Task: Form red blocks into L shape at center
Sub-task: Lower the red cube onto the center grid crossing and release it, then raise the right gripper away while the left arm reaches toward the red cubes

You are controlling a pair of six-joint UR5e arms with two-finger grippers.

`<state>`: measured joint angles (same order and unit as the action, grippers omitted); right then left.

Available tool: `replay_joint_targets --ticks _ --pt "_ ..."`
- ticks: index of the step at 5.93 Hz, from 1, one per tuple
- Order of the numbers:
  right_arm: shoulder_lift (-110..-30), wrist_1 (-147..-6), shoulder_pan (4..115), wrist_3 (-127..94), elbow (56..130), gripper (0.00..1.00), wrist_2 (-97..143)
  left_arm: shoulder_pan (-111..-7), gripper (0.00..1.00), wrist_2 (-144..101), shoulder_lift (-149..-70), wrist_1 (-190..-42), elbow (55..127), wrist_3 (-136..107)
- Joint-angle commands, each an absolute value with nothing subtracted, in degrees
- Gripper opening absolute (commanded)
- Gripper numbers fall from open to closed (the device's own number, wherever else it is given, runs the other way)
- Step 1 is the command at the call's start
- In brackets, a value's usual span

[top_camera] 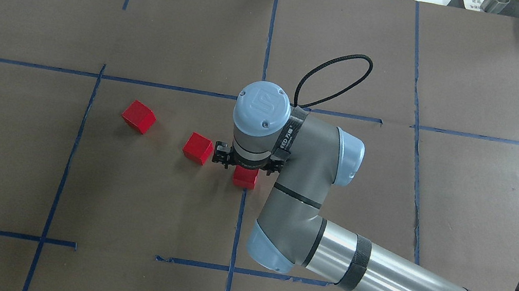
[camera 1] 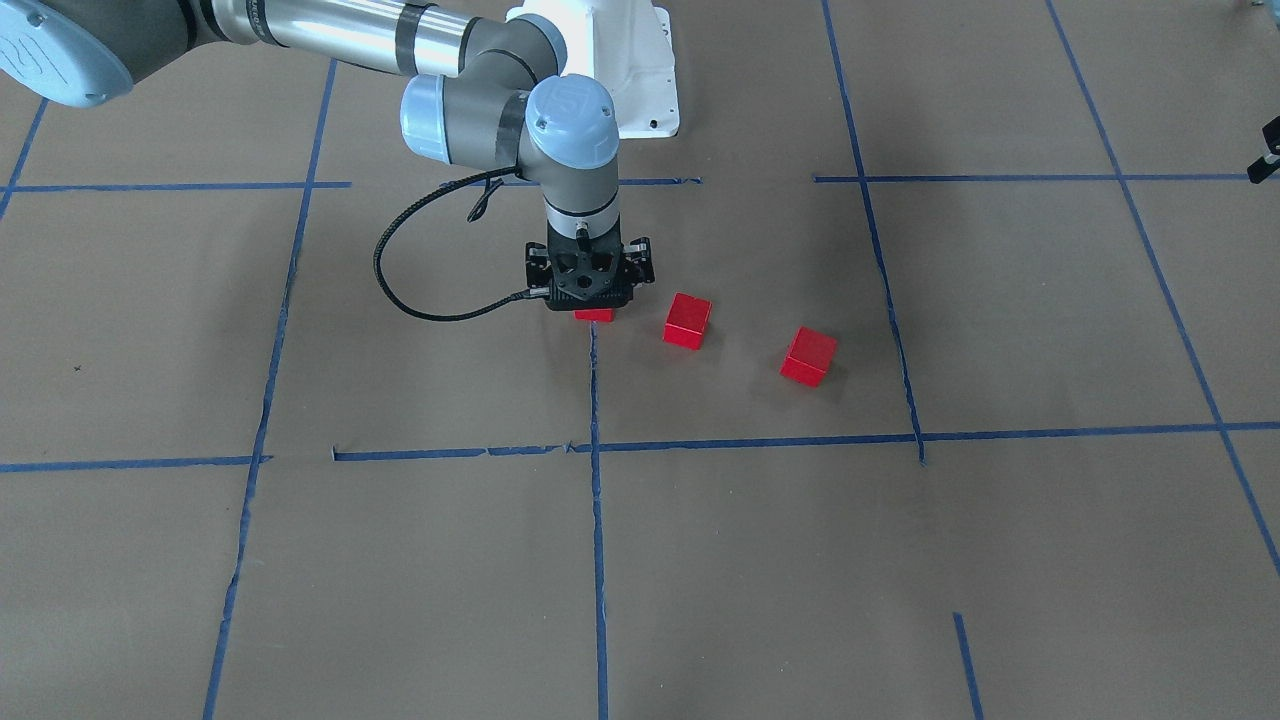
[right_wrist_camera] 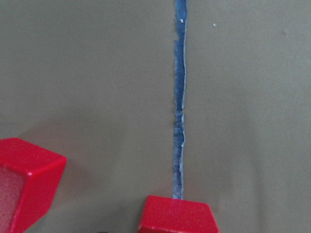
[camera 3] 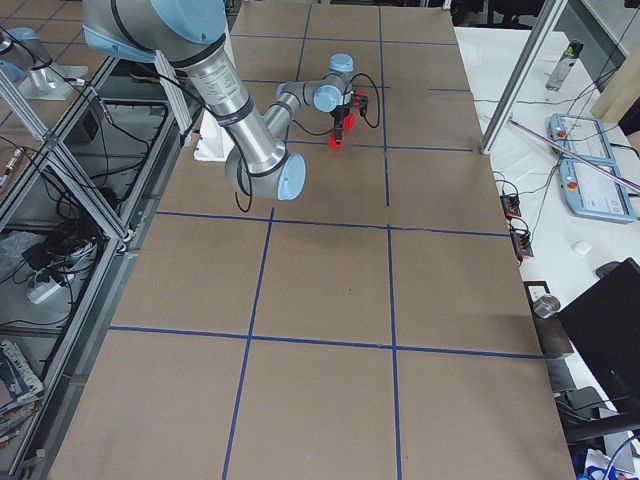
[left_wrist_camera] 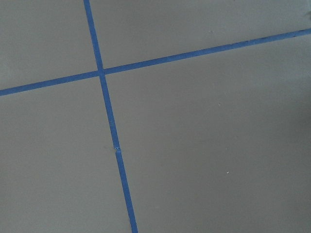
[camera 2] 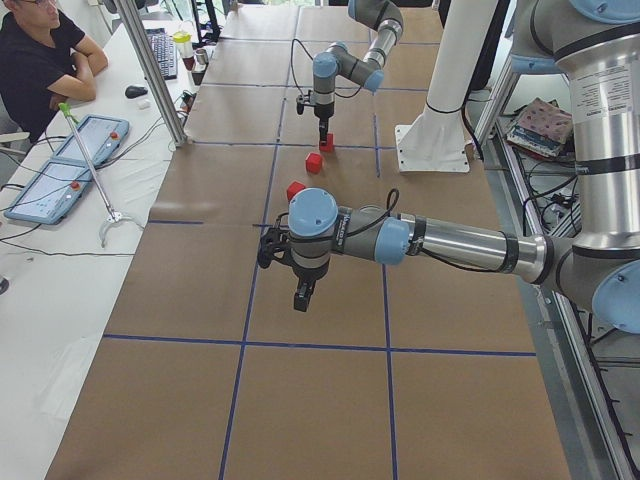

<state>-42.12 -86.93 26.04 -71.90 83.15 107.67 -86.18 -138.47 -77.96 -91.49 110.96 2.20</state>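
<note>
Right arm [top_camera: 317, 175] over centre [top_camera: 209, 200]; right gripper [camera 1: 591, 300] low over first red block [top_camera: 245, 178] on the blue line [top_camera: 239, 225] (fingers hidden, grip unclear; left gripper [camera 2: 303, 296] high and empty, open or closed unclear). Nearer block [top_camera: 198, 148] and far block [top_camera: 139, 116] sit at 10 o'clock, apart. Likely seating block one; next: fetch nearer block, butt it flush.

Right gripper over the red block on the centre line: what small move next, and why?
Probably lift the right gripper straight up, if its jaws are open. The red block beneath it sits partway along the centre tape line, while the middle block and the far block lie apart beside it, so no L exists yet. Whether the jaws are open or grip it is unclear.
</note>
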Motion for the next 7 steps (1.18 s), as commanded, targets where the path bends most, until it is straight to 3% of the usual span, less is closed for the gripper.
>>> replay_joint_targets --ticks 1,3,5,7 --pt "-42.9 -87.1 28.9 -71.8 88.4 1.0 108.7 -86.1 1.0 -138.4 -78.0 -91.5 111.9 2.0" --pt "-50.0 -88.2 37.0 -71.8 98.1 1.0 118.0 -84.6 1.0 -138.5 -82.5 -91.7 112.1 -2.9" --pt "-60.5 -87.1 41.5 -64.3 104.7 1.0 120.7 -74.1 1.0 -140.7 -87.7 -98.5 113.6 -15.3" --pt "-69.7 -87.1 47.9 -51.9 108.7 1.0 126.6 -57.0 1.0 -137.9 -100.4 -98.8 111.9 -25.7"
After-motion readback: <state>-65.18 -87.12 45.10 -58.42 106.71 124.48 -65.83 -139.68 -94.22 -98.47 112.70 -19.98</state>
